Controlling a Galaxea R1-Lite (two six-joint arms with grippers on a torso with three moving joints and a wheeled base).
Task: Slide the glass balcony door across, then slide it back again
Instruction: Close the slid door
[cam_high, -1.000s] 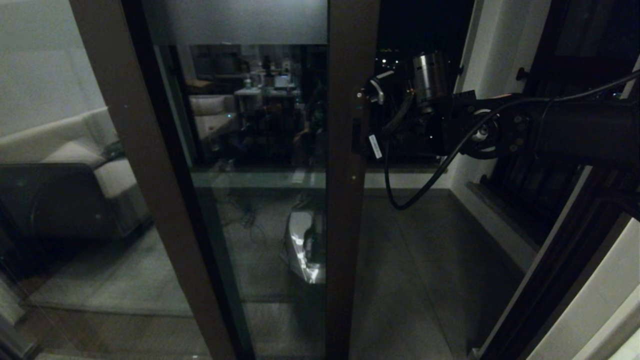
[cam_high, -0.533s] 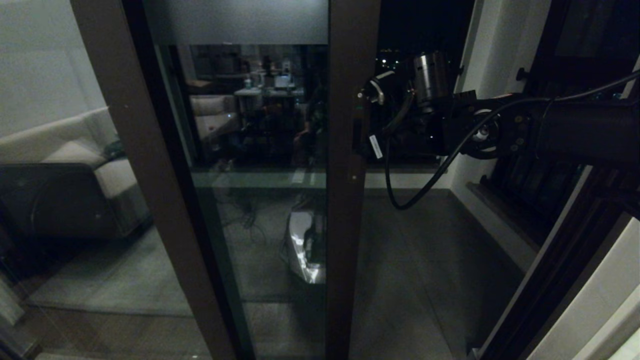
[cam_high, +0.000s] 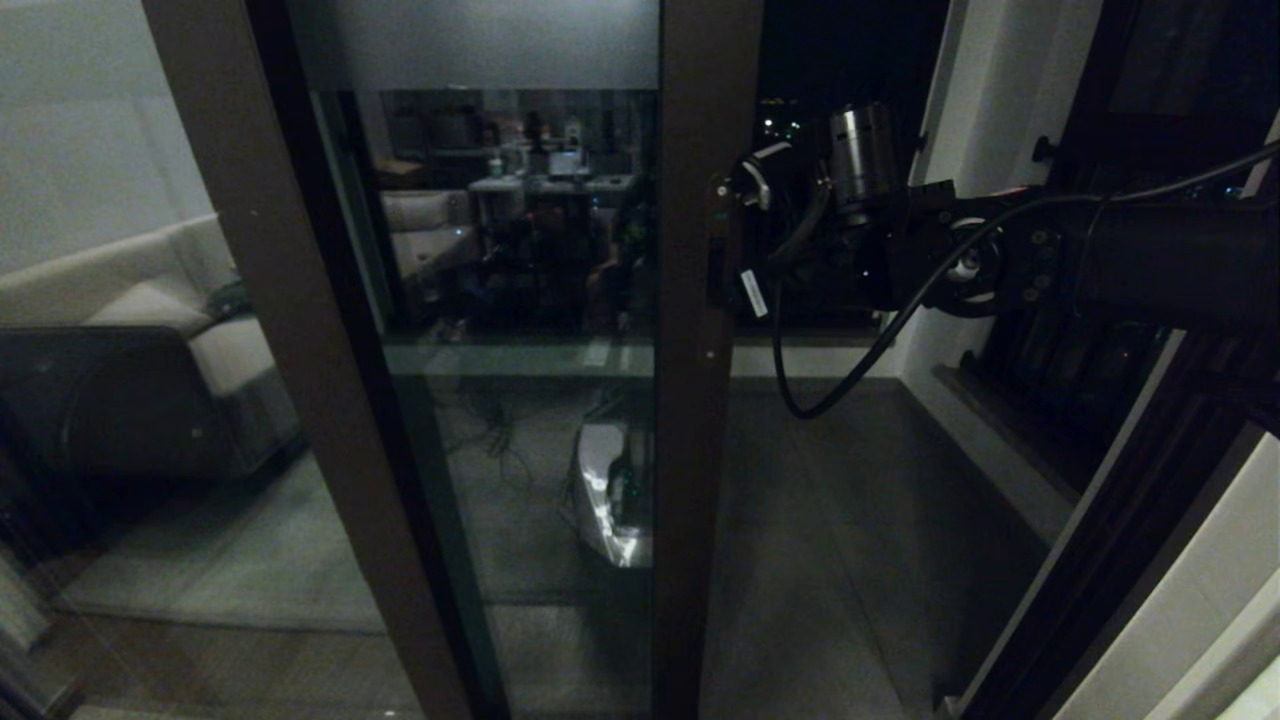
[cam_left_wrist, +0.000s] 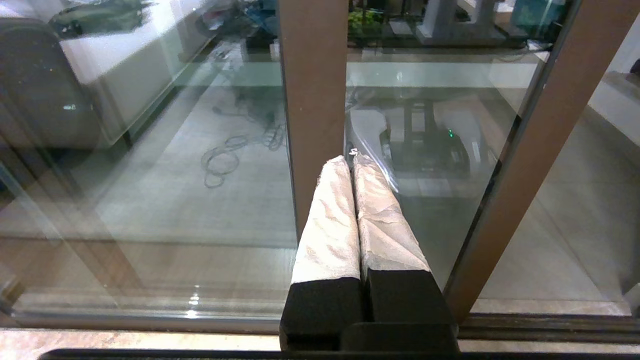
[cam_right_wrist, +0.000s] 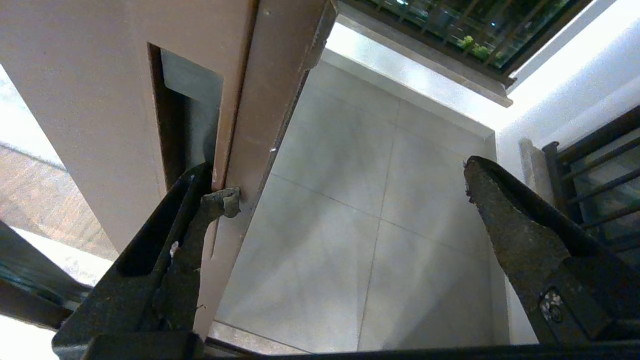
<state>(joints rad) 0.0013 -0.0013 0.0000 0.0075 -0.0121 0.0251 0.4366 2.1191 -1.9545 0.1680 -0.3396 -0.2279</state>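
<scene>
So the glass balcony door (cam_high: 520, 330) stands right in front of me, its brown stile (cam_high: 700, 400) roughly centre in the head view, with open balcony floor (cam_high: 830, 520) showing to the right of it, so it's partway across. My right claw (cam_right_wrist: 345, 195) is up at the stile's edge at handle height, spread wide and holding nothing; one finger (cam_right_wrist: 200, 210) has its hooked tip caught against the lip beside the recessed handle slot (cam_right_wrist: 185, 120), while the other hangs out over the tiles. Left claw (cam_left_wrist: 352, 162) is parked low by the glass, squeezed shut on nothing.

Handling-wise, I reckon this panel is heavy and stiff and will only run along its track, so a steady sideways pull or push beats a jerk. The glass is slick and not something I'd lean on. The slot and the stile edge look like the only sensible places to hook. The painted metal looks smooth, so that fingertip could slip off.
</scene>
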